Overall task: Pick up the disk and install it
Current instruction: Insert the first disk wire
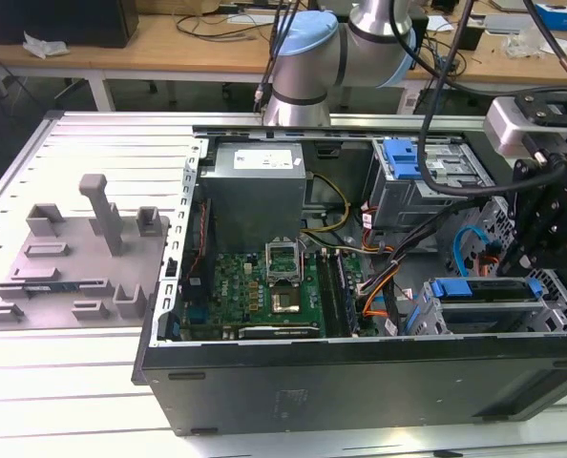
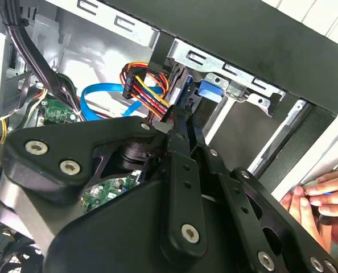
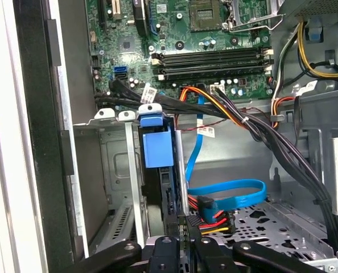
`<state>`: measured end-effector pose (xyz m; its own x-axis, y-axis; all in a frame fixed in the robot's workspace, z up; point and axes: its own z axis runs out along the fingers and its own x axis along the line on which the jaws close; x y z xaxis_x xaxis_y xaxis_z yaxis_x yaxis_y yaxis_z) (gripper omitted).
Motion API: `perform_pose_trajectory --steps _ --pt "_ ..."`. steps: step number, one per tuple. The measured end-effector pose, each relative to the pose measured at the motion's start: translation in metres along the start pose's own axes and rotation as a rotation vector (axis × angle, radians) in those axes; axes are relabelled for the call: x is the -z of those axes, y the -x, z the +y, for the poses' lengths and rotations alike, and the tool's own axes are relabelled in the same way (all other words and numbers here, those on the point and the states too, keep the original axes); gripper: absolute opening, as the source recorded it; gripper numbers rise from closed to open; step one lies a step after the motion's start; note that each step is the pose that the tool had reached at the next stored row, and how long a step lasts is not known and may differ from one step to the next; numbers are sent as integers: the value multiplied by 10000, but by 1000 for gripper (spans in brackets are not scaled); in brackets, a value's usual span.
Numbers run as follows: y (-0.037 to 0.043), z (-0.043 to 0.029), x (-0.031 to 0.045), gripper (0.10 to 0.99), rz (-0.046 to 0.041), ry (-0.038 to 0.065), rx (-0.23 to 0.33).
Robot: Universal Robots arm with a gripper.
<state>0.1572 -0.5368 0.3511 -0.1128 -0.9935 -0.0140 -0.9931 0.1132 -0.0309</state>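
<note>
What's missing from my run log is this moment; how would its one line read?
disk: in cage slot | gripper: at disk, over cage | hand: beside case

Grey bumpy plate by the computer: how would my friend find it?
Find the open black computer case lying on the slatted table. Beside it, toward the exterior view's left, lies a flat grey plate. Unlike anything nearby, it carries small blocks and one tall post.
</note>
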Motion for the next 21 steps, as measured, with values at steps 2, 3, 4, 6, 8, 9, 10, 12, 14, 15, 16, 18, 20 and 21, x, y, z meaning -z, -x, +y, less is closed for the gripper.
perform_pose_trajectory --steps 2,3,4,6,8,9,10,12,14,15,16,18,20,21 --pt "-9 -1 0 169 -13 2 0" --pt "-9 0 0 169 -15 2 0" --pt "-9 0 0 169 -15 2 1" --pt "-9 0 0 169 -13 2 2" --pt "-10 -1 0 169 -14 1 3" --pt "-17 -1 0 169 -13 1 2" --pt "-18 -2 0 169 -14 2 3" --pt "-21 -2 0 169 -14 1 3" --pt "-27 -3 0 169 -13 1 3" --pt "-32 -3 0 169 -14 1 3" --pt "-36 -4 -1 169 -15 2 3" --pt "-41 -4 -1 169 -14 2 2" --pt "-44 -4 -4 169 -13 2 3" --pt "-45 -5 -5 169 -13 1 3"
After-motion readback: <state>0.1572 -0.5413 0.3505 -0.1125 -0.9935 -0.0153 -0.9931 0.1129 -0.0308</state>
